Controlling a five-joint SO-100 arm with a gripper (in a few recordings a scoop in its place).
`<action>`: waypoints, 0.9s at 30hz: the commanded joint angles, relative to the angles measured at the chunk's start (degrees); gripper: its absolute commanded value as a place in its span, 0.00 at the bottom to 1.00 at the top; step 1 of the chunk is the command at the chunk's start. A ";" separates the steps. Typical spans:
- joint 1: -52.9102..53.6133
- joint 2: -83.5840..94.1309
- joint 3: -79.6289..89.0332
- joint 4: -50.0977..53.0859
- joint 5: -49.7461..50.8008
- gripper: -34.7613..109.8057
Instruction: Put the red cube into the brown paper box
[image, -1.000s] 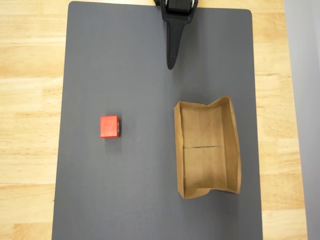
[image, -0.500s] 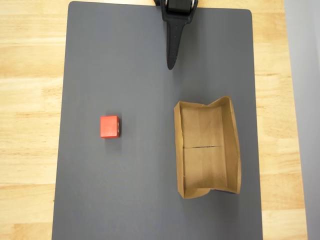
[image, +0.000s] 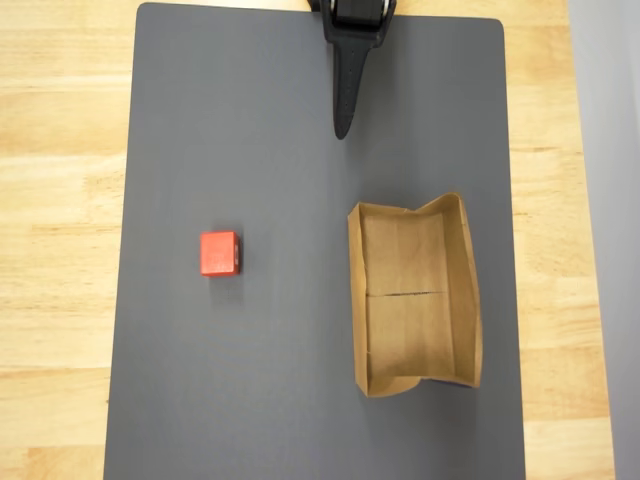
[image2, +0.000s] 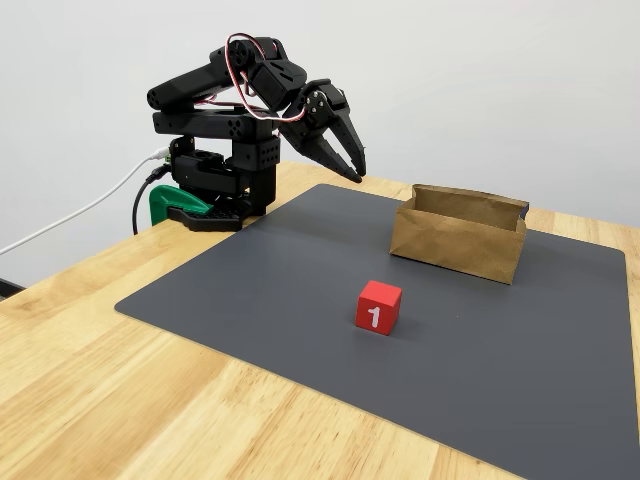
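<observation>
The red cube (image: 219, 253) sits on the dark grey mat, left of centre in the overhead view. In the fixed view the cube (image2: 378, 306) shows a white "1" on its near face. The brown paper box (image: 466, 300) lies open-topped to the right of the cube, with nothing in it and a fold line across its floor. In the fixed view the box (image2: 455, 240) stands behind and right of the cube. My black gripper (image: 343, 132) hangs shut and holds nothing. It is raised above the mat's far edge, well away from both. It also shows in the fixed view (image2: 355, 172).
The grey mat (image: 250, 120) covers most of a light wooden table (image: 60, 200). The arm's base (image2: 215, 185) is clamped at the table's far left corner in the fixed view, with cables trailing off to the left.
</observation>
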 joint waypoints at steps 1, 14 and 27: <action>0.44 -0.18 -0.09 0.26 -0.35 0.24; 0.44 -0.18 -0.09 0.26 -0.35 0.24; -1.05 -0.18 -0.09 0.26 -2.29 0.24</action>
